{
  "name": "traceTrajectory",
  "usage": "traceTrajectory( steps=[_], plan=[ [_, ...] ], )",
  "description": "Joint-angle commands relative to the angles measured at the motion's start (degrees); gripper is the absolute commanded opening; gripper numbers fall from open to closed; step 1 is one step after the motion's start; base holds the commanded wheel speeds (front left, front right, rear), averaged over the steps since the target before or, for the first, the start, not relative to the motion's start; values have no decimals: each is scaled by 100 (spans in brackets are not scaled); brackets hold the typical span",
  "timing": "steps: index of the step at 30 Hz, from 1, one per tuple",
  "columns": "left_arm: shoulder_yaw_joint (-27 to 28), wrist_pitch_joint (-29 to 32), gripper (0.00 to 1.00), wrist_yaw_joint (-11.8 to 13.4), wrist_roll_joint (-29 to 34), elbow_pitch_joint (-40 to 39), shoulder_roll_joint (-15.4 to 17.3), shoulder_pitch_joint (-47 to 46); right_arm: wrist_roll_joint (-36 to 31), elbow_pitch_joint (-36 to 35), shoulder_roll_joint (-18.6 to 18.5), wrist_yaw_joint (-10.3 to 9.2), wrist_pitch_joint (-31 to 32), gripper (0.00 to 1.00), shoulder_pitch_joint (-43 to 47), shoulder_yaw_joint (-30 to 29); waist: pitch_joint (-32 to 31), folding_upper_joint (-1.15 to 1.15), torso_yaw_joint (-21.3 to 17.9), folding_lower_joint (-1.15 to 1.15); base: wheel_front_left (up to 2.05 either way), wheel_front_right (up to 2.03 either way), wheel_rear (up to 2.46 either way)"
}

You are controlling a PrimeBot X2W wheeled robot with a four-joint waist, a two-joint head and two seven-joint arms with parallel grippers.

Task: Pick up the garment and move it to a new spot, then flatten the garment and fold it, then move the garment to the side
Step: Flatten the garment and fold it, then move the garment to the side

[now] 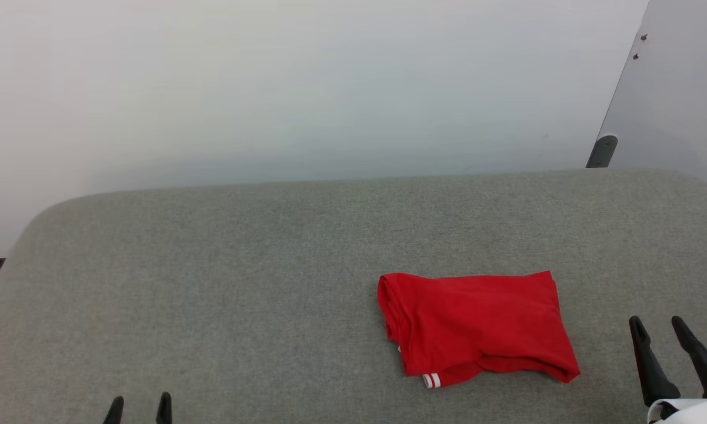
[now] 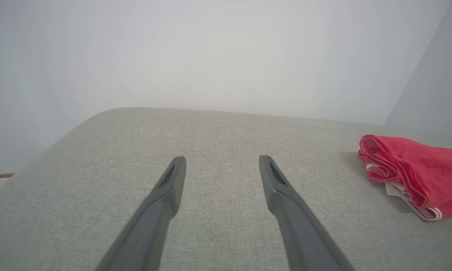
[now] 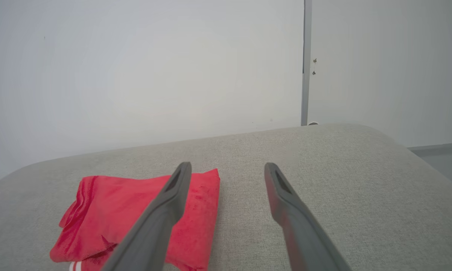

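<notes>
The garment [image 1: 477,321] is a red shirt folded into a compact rectangle on the grey fabric table [image 1: 212,282], right of centre, with a bit of red-and-white stripe trim at its near edge. From the left wrist it shows as the garment [image 2: 414,171] at the far right; from the right wrist the garment [image 3: 135,214] lies at the lower left. My left gripper [image 1: 139,408] stands open at the bottom left, far from the shirt. Open too, my right gripper [image 1: 659,330] sits just right of the shirt, apart from it. Nothing is between either pair of fingers.
A pale wall rises behind the table. A grey panel with a dark foot [image 1: 603,150] stands at the back right. The table's rounded corners show at the back left and back right, with wide bare fabric left of the shirt.
</notes>
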Motion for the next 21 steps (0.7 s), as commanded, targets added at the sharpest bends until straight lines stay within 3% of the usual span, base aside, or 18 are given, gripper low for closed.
traceTrajectory(
  steps=[1, 21],
  plan=[
    [-15, 3, 100, -10, 23, -40, -4, 45, -132, -149, 73, -5, 64, 100, 115, -117, 6, 0, -5, 0, 0, 0, 0],
    [-124, 3, 100, -9, 45, -65, -50, -91, -496, -693, 429, -5, 381, 100, 352, -429, 18, 0, -14, 0, 0, 0, 0]
  ],
)
